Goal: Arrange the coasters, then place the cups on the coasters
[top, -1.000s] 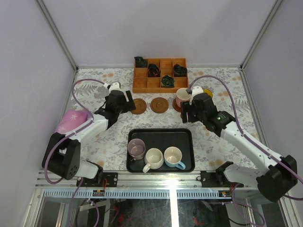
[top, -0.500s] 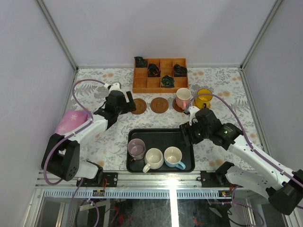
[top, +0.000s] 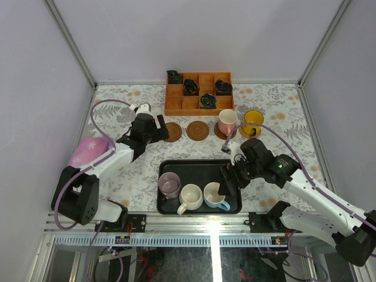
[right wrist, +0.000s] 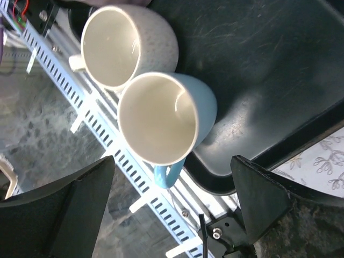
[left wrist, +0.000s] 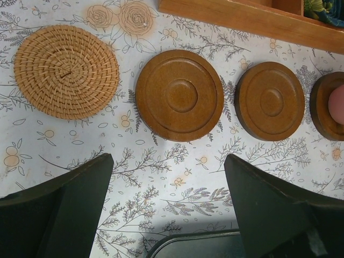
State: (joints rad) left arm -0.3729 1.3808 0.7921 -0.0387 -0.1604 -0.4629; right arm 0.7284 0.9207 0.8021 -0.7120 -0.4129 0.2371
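Observation:
Two bare dark brown coasters [top: 172, 131] [top: 198, 130] lie in a row; the left wrist view shows them [left wrist: 179, 95] [left wrist: 270, 100] with a tan woven coaster [left wrist: 66, 71] to their left. The pink cup [top: 227, 121] stands on a third dark coaster [left wrist: 328, 106], and the yellow cup [top: 253, 121] stands beside it. My left gripper [top: 150, 126] [left wrist: 167, 177] hangs open and empty over the cloth, short of the row. The mauve cup [top: 169, 184], white cup [top: 191, 197] [right wrist: 126, 45] and light blue cup [top: 215, 195] [right wrist: 161, 115] sit in the tray. My right gripper [top: 226, 179] [right wrist: 173, 166] hovers open over the light blue cup.
The black tray [top: 200, 167] [right wrist: 258, 70] lies at the near middle, close to the table's metal front rail. An orange wooden compartment box [top: 198, 93] with dark bundles stands behind the coasters. A pink soft object [top: 88, 150] lies by the left arm.
My right arm has pulled back from the pink cup to the tray and now hangs over the light blue cup, its jaws wider. The left arm has not moved.

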